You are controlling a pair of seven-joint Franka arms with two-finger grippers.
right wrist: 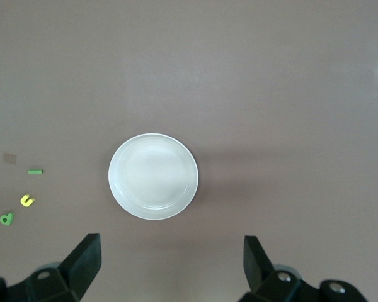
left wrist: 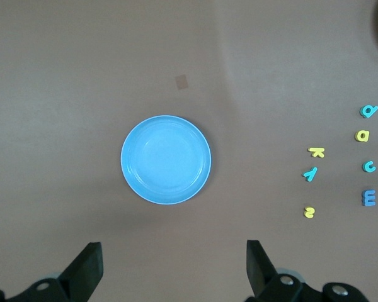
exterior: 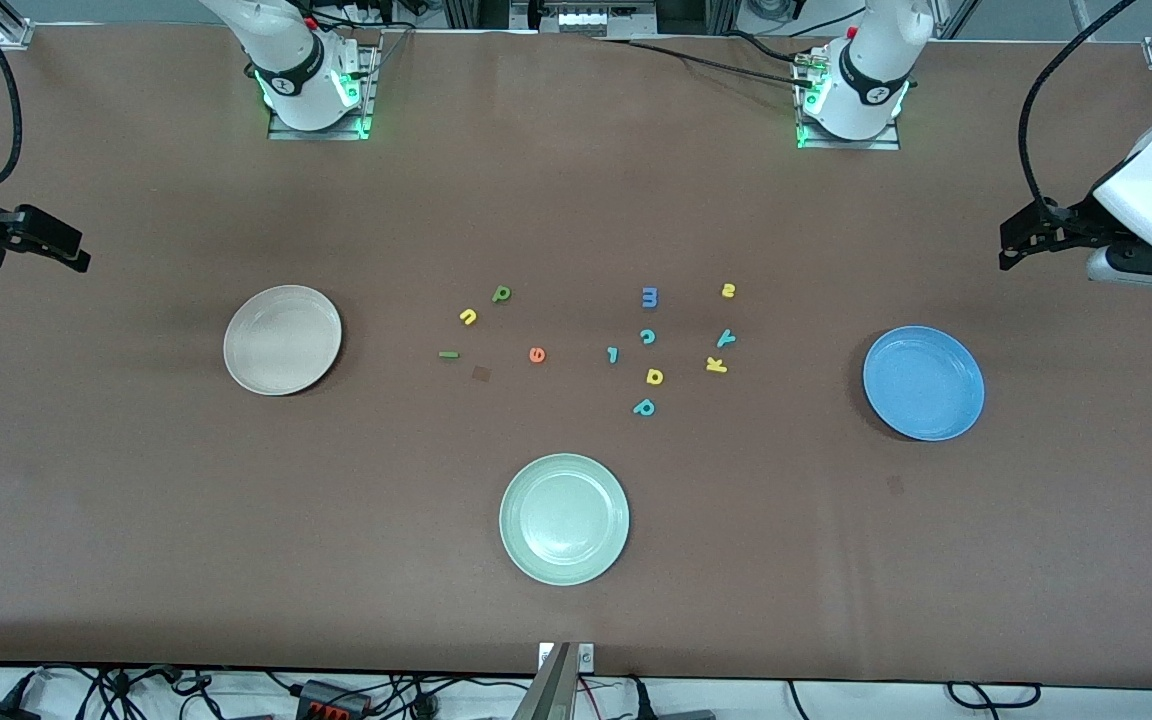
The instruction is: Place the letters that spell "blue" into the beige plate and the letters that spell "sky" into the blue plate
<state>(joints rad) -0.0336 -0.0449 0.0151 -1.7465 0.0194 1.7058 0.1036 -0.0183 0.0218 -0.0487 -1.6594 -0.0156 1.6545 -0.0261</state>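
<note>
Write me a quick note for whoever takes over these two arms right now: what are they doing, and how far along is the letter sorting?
Left gripper: open, empty, up above the blue plate.
Right gripper: open, empty, up above the beige plate.
Letters: b, u, l, e lie mid-table toward the beige plate; s, y, k toward the blue plate; five more in between.
Done: nothing; both plates hold no letters.
Left: all twelve letters.

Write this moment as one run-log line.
left pincer: open, above blue plate | right pincer: open, above beige plate | plates: empty
</note>
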